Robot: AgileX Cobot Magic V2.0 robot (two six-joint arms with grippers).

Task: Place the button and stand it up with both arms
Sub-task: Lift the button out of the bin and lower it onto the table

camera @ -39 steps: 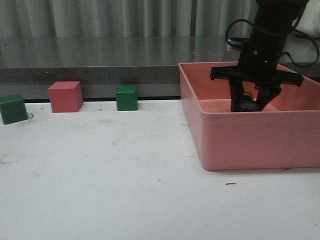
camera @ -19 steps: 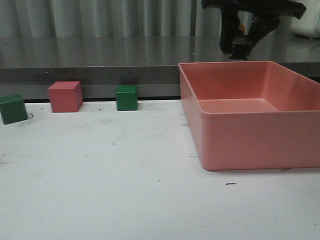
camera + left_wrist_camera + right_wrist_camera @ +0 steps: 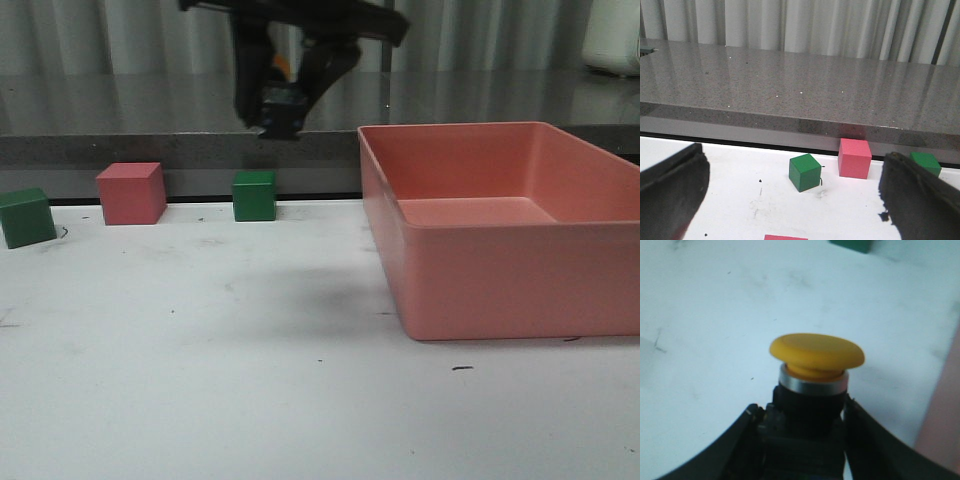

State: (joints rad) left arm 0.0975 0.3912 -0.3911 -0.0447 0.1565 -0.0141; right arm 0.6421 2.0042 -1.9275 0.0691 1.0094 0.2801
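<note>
front view: right hand (image 3: 280,105) pinching button (image 3: 281,95), high above counter (image 3: 250,330), left of pink bin (image 3: 500,250)
left hand (image 3: 790,200): fingers (image 3: 670,190) spread, nothing held

1. Bin (image 3: 500,270) on table (image 3: 250,380), 3 o'clock side.
2. Three cubes (image 3: 130,193) in a row at 10 o'clock, near the table's back edge.
3. Button (image 3: 280,100) held in right gripper (image 3: 285,95) above the table, at 12 o'clock, left of the bin.
</note>
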